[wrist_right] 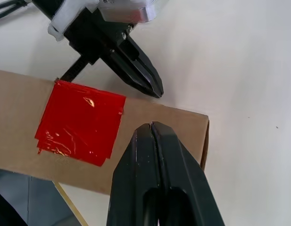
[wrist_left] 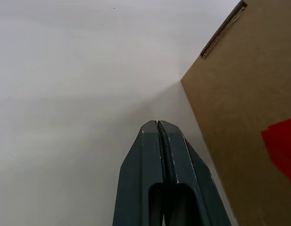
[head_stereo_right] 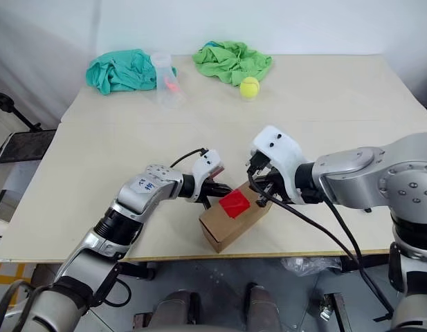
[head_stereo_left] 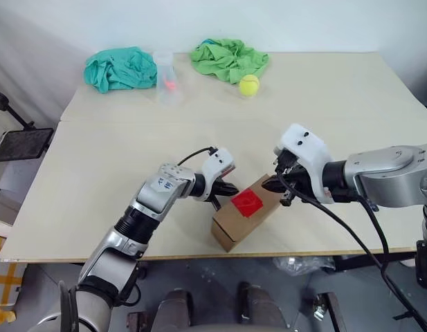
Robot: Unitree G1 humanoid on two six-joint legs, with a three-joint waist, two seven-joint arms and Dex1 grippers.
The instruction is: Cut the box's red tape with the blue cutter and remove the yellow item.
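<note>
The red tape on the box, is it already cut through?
No, the red tape lies whole and wrinkled on the box, no slit visible.

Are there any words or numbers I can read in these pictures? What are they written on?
Small dark handwritten marks on a white label on the left arm: too small and blurred to read.
The box, the red tape, the tennis ball and the plastic cup: no writing to see.
</note>
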